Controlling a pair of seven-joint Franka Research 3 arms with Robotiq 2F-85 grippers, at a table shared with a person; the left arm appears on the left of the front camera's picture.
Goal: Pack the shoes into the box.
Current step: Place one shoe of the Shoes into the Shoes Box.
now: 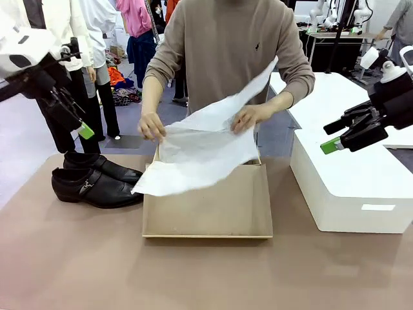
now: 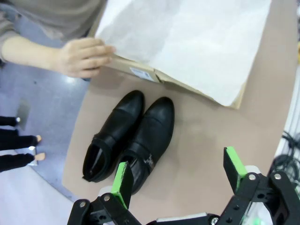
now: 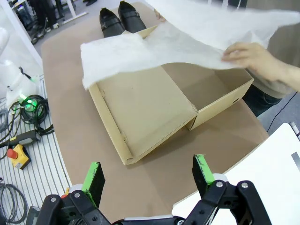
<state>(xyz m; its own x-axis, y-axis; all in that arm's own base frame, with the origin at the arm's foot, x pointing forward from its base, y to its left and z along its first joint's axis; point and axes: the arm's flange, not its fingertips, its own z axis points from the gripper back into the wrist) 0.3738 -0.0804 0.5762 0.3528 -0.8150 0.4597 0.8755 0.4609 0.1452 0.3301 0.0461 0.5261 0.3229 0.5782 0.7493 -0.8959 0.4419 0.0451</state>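
White tissue paper (image 1: 200,145) hides the far part of the box (image 1: 206,210). The top edge of the right wrist view crops the shoes (image 3: 112,23).

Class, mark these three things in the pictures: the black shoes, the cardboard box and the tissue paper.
the shoes (image 1: 97,187): front view, upper of the nearer shoe.
the box (image 1: 206,206): front view, bare inner face of the open lid.
the tissue paper (image 2: 187,42): left wrist view, middle of the sheet.

Left pincer (image 2: 178,172), right pincer (image 3: 147,175) agape
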